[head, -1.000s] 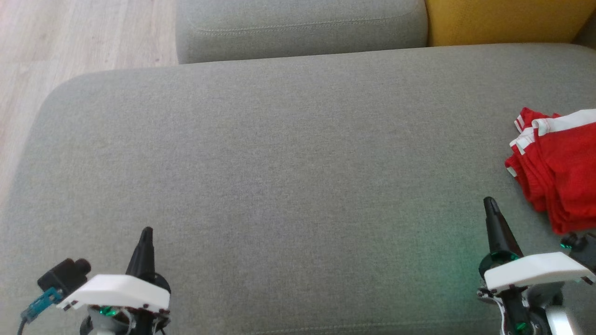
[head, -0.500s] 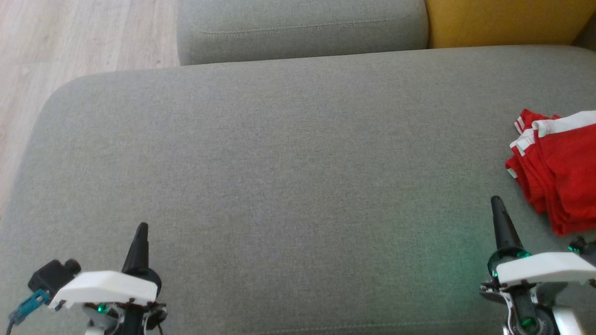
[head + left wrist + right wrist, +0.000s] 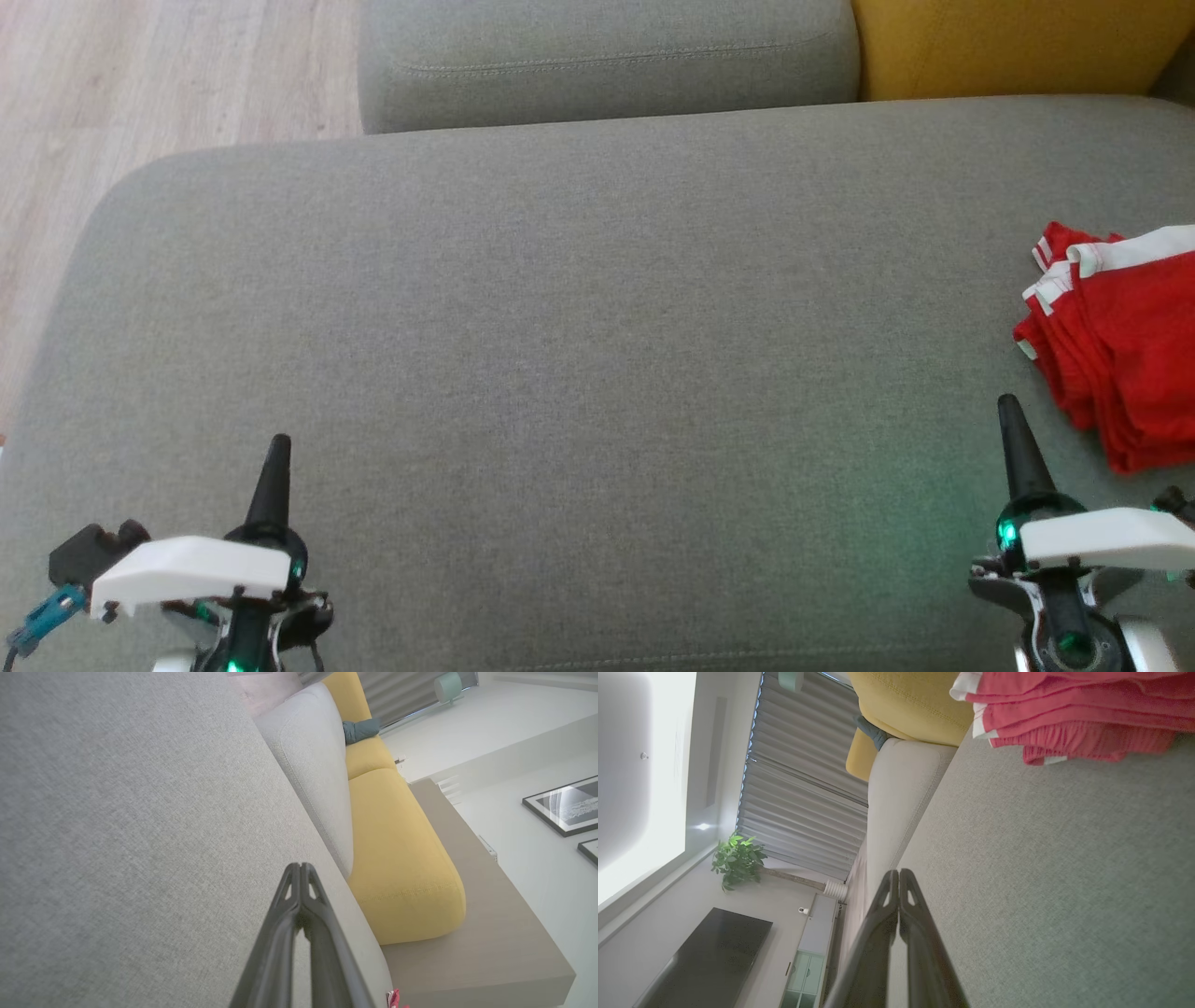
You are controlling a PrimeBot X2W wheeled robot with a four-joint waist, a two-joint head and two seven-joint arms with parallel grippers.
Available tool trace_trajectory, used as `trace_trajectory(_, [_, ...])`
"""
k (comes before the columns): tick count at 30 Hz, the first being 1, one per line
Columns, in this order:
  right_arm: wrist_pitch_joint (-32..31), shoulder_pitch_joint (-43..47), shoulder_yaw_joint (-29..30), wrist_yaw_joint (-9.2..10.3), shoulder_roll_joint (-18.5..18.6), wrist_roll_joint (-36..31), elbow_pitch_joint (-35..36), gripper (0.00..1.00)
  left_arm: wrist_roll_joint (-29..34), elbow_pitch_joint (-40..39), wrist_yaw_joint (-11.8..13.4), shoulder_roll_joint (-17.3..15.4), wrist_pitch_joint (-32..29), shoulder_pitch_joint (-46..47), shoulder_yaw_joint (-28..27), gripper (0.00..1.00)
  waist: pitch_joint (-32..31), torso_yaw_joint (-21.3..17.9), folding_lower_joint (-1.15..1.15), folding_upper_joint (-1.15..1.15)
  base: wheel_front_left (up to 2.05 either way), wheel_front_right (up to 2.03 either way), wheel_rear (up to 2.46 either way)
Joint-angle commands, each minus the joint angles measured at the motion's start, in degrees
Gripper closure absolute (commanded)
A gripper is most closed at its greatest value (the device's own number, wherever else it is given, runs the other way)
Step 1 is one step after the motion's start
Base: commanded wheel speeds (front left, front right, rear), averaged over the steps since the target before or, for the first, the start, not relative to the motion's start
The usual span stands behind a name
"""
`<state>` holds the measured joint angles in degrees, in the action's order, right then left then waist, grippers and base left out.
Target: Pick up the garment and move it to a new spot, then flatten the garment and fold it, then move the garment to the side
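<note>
The garment [image 3: 1125, 345] is red with white trim, folded into a stack at the right edge of the grey sofa seat [image 3: 579, 336]. It also lies at the top right of the right wrist view as a layered red pile [image 3: 1073, 714]. My right gripper [image 3: 1008, 407] stands shut and empty just left of and below the garment, apart from it; its tips meet [image 3: 899, 873]. My left gripper [image 3: 278, 446] is shut and empty at the lower left over bare cushion [image 3: 117, 835], tips pressed together [image 3: 299, 867].
A grey back cushion [image 3: 607, 56] and a yellow cushion [image 3: 1018, 42] line the far side of the seat. Wooden floor [image 3: 140, 84] lies beyond the seat's left edge. A sliver of red cloth [image 3: 395, 998] peeks past the seat edge in the left wrist view.
The left gripper has drifted slightly left and up the picture, the right gripper slightly to the right. Both stay shut. The garment has not moved.
</note>
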<state>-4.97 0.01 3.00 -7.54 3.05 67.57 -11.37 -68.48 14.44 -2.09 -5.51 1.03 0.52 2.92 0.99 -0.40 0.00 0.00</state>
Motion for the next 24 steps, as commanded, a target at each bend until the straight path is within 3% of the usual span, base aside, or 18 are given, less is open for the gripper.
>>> trace_trajectory(1, [0.55,-3.5,-0.45,0.04,1.24,1.79,1.6,1.0,-1.48,-1.6,-0.54,-0.47,-0.33,3.17,-1.95,1.0,-0.02,0.01,0.0,0.0,0.0,0.0,0.0])
trace_trajectory(24, [0.23,-5.08,0.81,0.05,1.24,17.06,-0.99,1.0,-16.1,-0.88,-3.57,0.82,-4.1,4.65,-5.73,1.0,-0.51,0.25,0.0,0.0,0.0,0.0,0.0])
